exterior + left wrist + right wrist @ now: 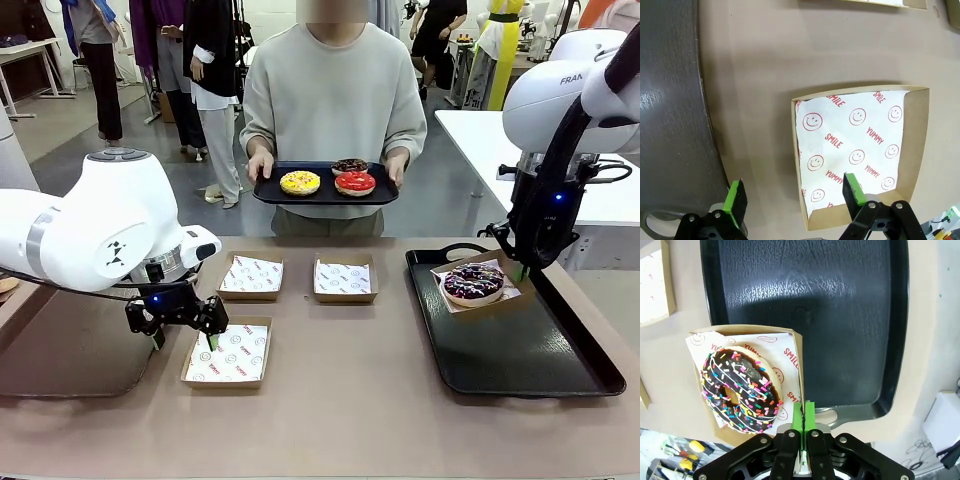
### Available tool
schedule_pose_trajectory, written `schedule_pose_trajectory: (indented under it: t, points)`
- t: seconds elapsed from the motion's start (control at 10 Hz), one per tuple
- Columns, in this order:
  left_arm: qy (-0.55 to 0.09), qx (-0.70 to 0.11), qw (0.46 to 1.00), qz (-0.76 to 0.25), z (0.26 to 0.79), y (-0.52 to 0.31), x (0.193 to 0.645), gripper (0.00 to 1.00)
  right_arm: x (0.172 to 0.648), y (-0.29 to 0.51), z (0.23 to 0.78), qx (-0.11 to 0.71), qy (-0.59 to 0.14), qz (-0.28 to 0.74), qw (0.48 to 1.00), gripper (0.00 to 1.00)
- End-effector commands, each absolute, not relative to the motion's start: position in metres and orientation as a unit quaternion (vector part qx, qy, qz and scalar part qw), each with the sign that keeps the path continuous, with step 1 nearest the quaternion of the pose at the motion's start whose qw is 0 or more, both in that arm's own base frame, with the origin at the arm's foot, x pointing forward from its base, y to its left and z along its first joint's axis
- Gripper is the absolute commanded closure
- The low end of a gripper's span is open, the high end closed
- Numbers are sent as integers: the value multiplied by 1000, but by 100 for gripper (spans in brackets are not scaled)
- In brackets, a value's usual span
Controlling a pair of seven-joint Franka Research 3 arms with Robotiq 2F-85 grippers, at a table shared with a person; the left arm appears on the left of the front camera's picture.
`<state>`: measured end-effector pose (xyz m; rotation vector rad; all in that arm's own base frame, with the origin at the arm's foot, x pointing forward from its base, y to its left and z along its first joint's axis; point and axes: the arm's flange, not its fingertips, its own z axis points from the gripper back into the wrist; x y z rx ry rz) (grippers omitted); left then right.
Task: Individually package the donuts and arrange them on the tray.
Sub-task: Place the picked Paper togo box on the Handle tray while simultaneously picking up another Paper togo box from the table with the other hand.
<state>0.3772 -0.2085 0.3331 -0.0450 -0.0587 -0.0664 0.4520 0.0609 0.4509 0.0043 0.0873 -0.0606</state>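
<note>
A dark donut with coloured sprinkles [473,282] [742,390] lies in a paper-lined cardboard box [799,355] held up above the near left corner of the black tray [530,360] [840,300] on the table. My right gripper [522,268] [804,417] is shut on that box's side wall. Across the table a person holds a second black tray [268,193] carrying a yellow-iced donut [300,182], a red-iced donut [355,183] and a chocolate donut [350,165]. My left gripper [185,338] [795,197] is open, straddling the left wall of an empty lined box [230,352] [860,150].
Two more empty lined boxes [251,276] [345,278] stand in the middle of the table. A dark tray [60,360] [670,125] lies at the left. Other people stand far behind.
</note>
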Motion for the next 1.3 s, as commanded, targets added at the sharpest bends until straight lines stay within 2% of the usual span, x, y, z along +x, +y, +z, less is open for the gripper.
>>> schedule_pose_trajectory:
  t: [0.0,0.4,0.5,0.8,1.2]
  points:
    - [-32,-21,999,-35,337,-209,376,0,450,60,453,2,44,-30,999,99]
    - [-30,-23,999,-33,334,-209,378,0,452,61,451,2,44,-30,999,99]
    - [-49,-9,999,-17,332,-203,378,0,454,64,441,-17,41,-15,999,99]
    - [-29,-19,999,-14,329,-194,382,0,451,71,423,-62,30,-29,997,99]
    - [-4,-9,1000,-10,314,-205,384,0,444,68,401,-25,20,-46,998,99]
